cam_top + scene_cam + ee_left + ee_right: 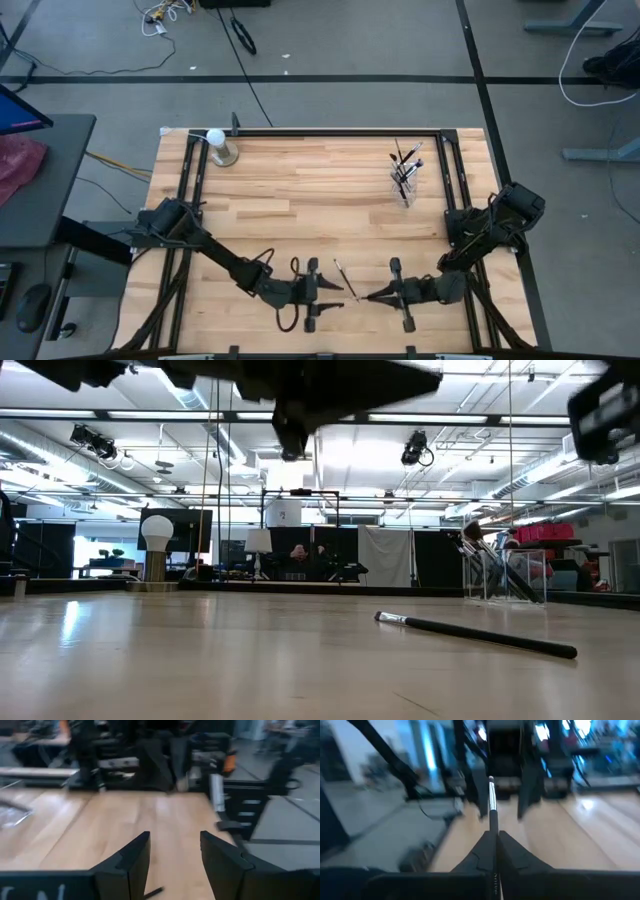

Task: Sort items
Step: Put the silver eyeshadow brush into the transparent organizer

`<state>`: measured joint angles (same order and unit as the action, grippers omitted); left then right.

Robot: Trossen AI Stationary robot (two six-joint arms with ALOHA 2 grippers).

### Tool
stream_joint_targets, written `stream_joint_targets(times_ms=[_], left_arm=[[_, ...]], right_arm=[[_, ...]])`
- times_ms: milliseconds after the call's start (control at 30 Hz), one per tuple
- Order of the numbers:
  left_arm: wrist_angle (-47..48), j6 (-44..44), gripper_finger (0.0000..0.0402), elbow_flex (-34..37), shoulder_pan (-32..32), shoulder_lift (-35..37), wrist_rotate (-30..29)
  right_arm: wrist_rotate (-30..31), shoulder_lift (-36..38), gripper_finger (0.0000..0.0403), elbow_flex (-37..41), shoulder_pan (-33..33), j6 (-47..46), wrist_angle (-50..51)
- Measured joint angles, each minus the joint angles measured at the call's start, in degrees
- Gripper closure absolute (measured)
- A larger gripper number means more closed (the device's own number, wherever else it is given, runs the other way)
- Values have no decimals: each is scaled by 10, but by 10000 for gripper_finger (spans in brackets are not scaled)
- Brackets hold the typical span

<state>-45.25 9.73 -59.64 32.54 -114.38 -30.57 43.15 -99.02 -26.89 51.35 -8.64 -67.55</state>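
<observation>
Here your right gripper (495, 842), near the table's (300, 190) front edge, is pinched shut on one thin dark brush (346, 279). The brush in the low view is another one, lying on the wood between the grippers.

Risk: the pinch sits partway along a long, thin stick. Lift fast and it may pivot between the fingers or slip out and roll.

Risk: your left gripper (172, 857) hangs just beside the brush, fingers spread, holding nothing. Swing the brush that way and it could strike them.

The remaining brushes (404, 168) stand in a clear holder (405, 190) near the far right corner.

Only the right wrist view shows the clamp itself. Only the high view shows both arms and the holder well apart from the grip.
</observation>
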Motion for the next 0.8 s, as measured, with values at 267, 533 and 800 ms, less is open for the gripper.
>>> stream_joint_targets(times_ms=[267,533,800], left_arm=[[-87,-78,225,0,7,-1,11],[-139,-117,225,0,6,-1,39],[-109,-150,225,-49,7,-1,49]], right_arm=[[-39,0,397,-21,-1,92,-86],[-68,0,397,-46,-11,113,-78],[-71,0,396,-47,-17,108,-78]])
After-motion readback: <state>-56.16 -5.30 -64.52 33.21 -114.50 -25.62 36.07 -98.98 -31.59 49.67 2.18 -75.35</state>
